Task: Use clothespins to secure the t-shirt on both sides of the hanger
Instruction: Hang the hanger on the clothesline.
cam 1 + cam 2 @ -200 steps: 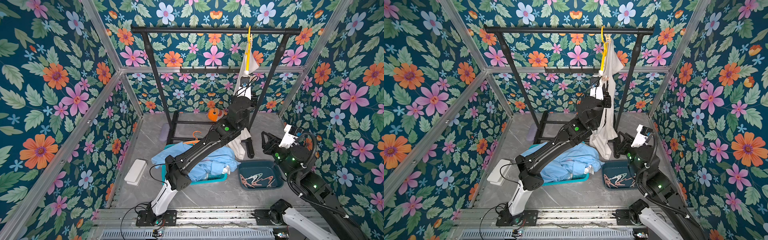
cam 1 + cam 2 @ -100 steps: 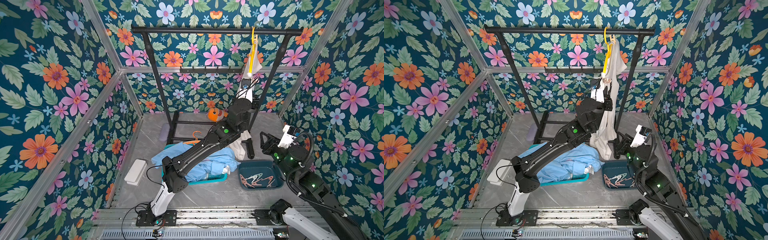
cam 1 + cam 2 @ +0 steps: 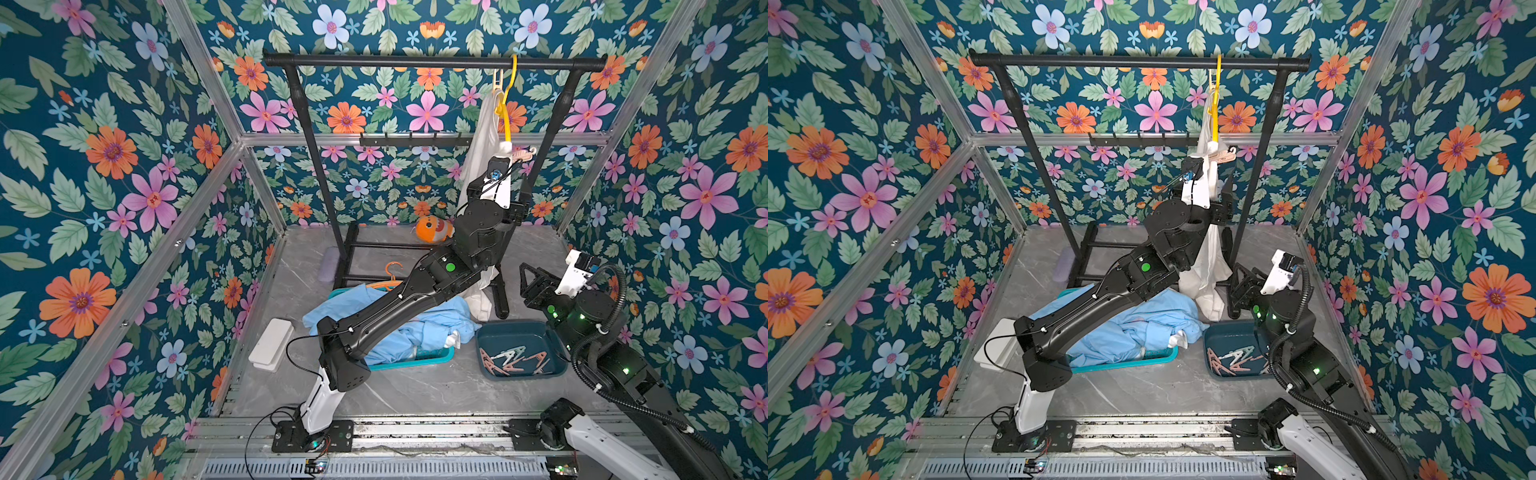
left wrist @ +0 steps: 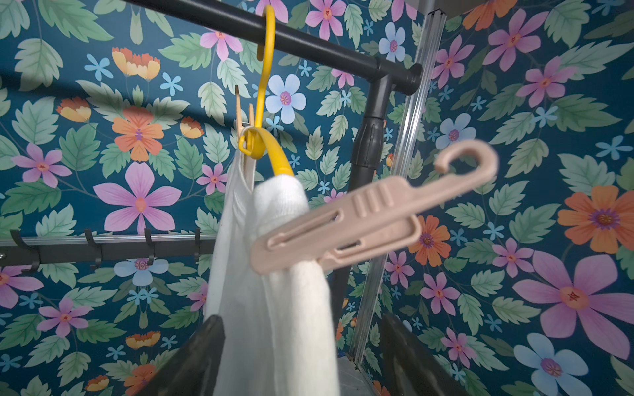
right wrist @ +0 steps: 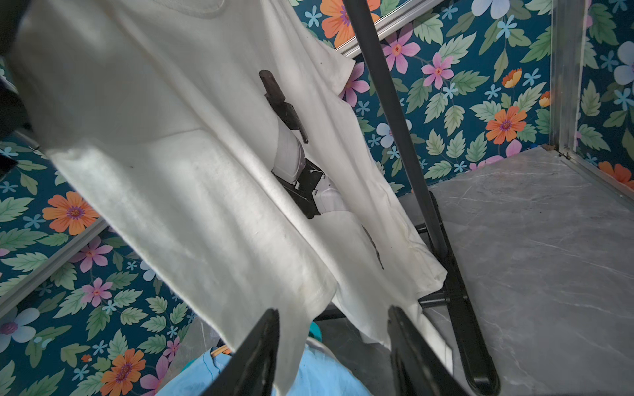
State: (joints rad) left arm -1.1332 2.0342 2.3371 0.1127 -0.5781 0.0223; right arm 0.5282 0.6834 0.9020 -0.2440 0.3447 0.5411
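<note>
A white t-shirt (image 3: pixel 482 145) (image 5: pixel 178 144) hangs on a yellow hanger (image 3: pixel 509 104) (image 4: pixel 266 79) from the black rail. In the left wrist view a pale pink clothespin (image 4: pixel 343 233) is clamped on the shirt-covered hanger arm; both top views show this clothespin (image 3: pixel 524 154) (image 3: pixel 1221 156). A beige clothespin (image 4: pixel 245 113) sits by the hanger's neck. My left gripper (image 4: pixel 302 346) (image 3: pixel 500 160) stands open just below the pink pin, shirt fabric hanging between its fingers. My right gripper (image 5: pixel 332 325) (image 3: pixel 528 278) is open low by the shirt's hem. Several clothespins (image 3: pixel 511 359) lie in a dark bin (image 3: pixel 490 332).
A black garment rack (image 3: pixel 415 62) with floor legs stands at the back. A teal tray (image 3: pixel 415 361) holds a light blue garment (image 3: pixel 415 328), with an orange hanger (image 3: pixel 392 276) behind it. An orange plush (image 3: pixel 432 228), a white box (image 3: pixel 270 345) and floral walls surround.
My left gripper has opened and let go of the pink clothespin, which stays clamped on the shirt. The hanger has shifted right along the rail. My right gripper's jaws have stayed open.
</note>
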